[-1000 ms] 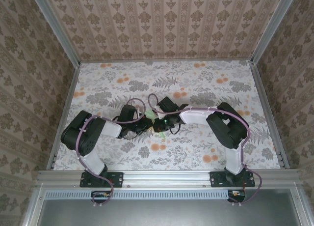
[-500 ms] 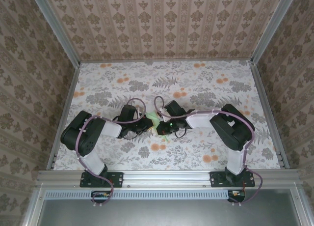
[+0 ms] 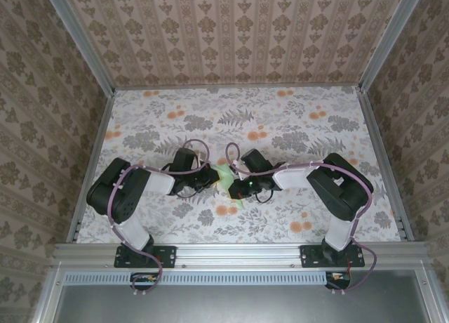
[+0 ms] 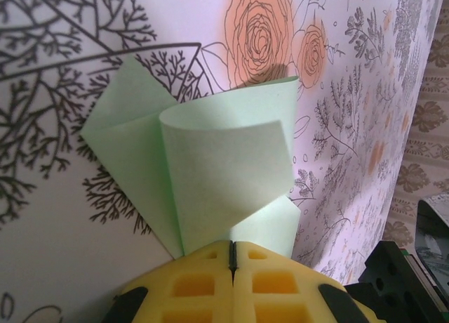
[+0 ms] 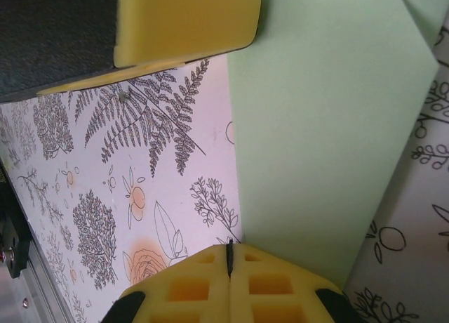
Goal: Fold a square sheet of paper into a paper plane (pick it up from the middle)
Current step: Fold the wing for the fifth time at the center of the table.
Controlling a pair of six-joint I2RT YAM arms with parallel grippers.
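Note:
The square sheet of paper (image 3: 226, 173) is pale mint green, partly folded, and lies on the floral tablecloth (image 3: 280, 119) between the two grippers. In the left wrist view the paper (image 4: 224, 161) curls up in a loose flap, and its lower end runs into the tips of my left gripper (image 4: 233, 247), which is shut on it. My left gripper (image 3: 212, 177) sits at the sheet's left side. My right gripper (image 3: 236, 189) is shut with its tips (image 5: 229, 247) against the near edge of the flat paper (image 5: 323, 126). I cannot tell whether they pinch it.
Patterned walls (image 3: 231, 35) and metal rails (image 3: 382, 154) box in the table on three sides. Both arms bend inward and meet near the table's middle. A yellow finger (image 5: 186, 21) of the left gripper is at the top of the right wrist view.
My right gripper has slid toward the near edge and a little right along the paper, its elbow swinging right. The left gripper has stayed shut and almost still.

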